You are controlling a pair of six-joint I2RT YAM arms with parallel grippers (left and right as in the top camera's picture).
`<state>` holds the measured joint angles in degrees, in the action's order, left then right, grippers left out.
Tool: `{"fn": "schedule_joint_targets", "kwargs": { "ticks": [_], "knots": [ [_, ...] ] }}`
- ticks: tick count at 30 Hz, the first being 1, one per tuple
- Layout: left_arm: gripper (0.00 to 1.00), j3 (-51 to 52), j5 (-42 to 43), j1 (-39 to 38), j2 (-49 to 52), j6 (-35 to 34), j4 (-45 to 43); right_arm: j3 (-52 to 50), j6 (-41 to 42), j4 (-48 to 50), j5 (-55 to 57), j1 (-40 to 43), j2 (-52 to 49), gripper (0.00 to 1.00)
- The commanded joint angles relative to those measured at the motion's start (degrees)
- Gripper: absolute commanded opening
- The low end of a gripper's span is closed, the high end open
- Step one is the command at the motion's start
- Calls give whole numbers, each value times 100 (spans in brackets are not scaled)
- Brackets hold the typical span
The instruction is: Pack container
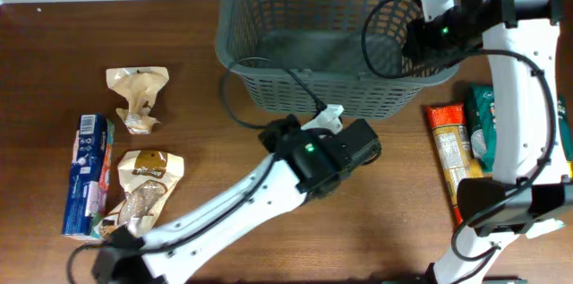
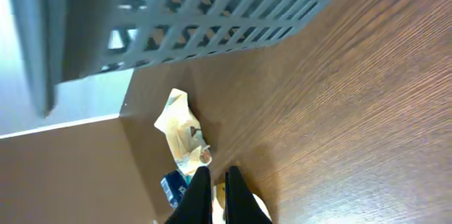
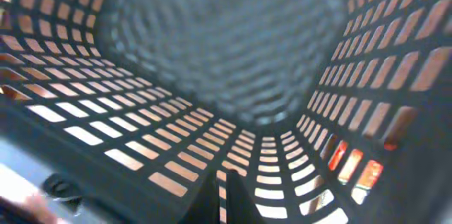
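Observation:
The container [image 1: 313, 42], a large dark grey slotted basket, stands at the back middle of the table and holds nothing that I can see. My right gripper [image 1: 414, 51] hangs inside its right wall, shut and holding nothing. In the right wrist view the shut fingertips [image 3: 222, 190] point at the lattice wall [image 3: 106, 111] and the blurred floor. My left gripper [image 1: 273, 132] hovers just in front of the basket, shut and holding nothing. In the left wrist view its closed gripper [image 2: 219, 181] points toward the left packets, with the basket side [image 2: 212, 19] above.
On the left lie a crumpled cream packet [image 1: 136, 96], a blue packet [image 1: 88, 175] and a cream and brown packet [image 1: 143, 190]. At the right lie an orange packet [image 1: 452, 154] and a green packet [image 1: 483, 123]. A black cable [image 1: 237, 109] trails by the basket front.

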<state>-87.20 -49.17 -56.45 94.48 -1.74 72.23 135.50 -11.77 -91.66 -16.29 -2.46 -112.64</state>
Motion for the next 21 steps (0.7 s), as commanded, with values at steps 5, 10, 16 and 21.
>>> {"fn": "schedule_joint_targets", "kwargs": {
  "ticks": [5,10,16,21],
  "knots": [
    [2,-199,-188,122,-944,-295,-323,1198,409,-164,46,-55,463,4],
    [2,-201,-505,560,-1410,-295,-1342,1777,708,-568,46,-55,811,3],
    [2,-199,-407,1429,-1467,-293,-2590,1768,1233,-568,48,-177,1397,4],
    [2,-199,575,2087,-1467,-459,-3215,1768,1934,-568,284,-682,1858,3]
  ]
}}
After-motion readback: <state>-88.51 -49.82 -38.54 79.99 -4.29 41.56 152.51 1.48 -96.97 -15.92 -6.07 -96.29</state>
